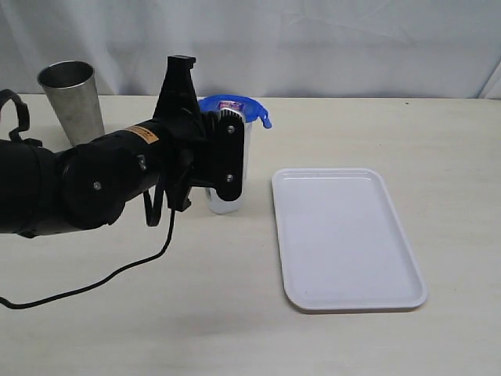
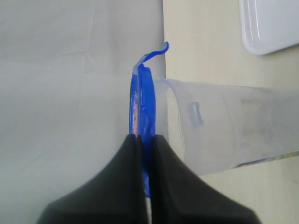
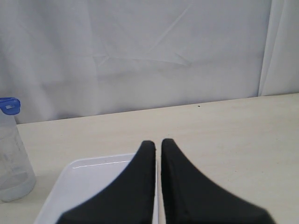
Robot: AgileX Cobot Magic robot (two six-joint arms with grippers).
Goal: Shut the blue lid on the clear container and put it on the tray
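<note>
Exterior view with both wrist views. The clear container (image 1: 225, 200) stands upright on the tabletop (image 1: 391, 125), just outside the tray (image 1: 348, 235), which lies at its 4 o'clock and holds nothing. A tapered steel cup (image 1: 72, 98) stands at the container's 10 o'clock, well apart.

The blue lid (image 1: 235, 104) is held just above the container's mouth. The left tool (image 2: 145, 138) is clenched on the lid's rim, one finger on each face. The left wrist view shows the lid edge-on just above the mouth. One snap flap (image 2: 159, 49) is cocked outward, at 3 o'clock on the lid in the exterior view. The other flaps are hidden, and the lid is not yet pressed home.

The right tool (image 3: 158, 142) is clenched on nothing and hovers clear of the tray.

Progress, as judged: the lid is over the container but not yet placed. Seating the lid, latching the flaps and moving the container onto the tray are left to do.
</note>
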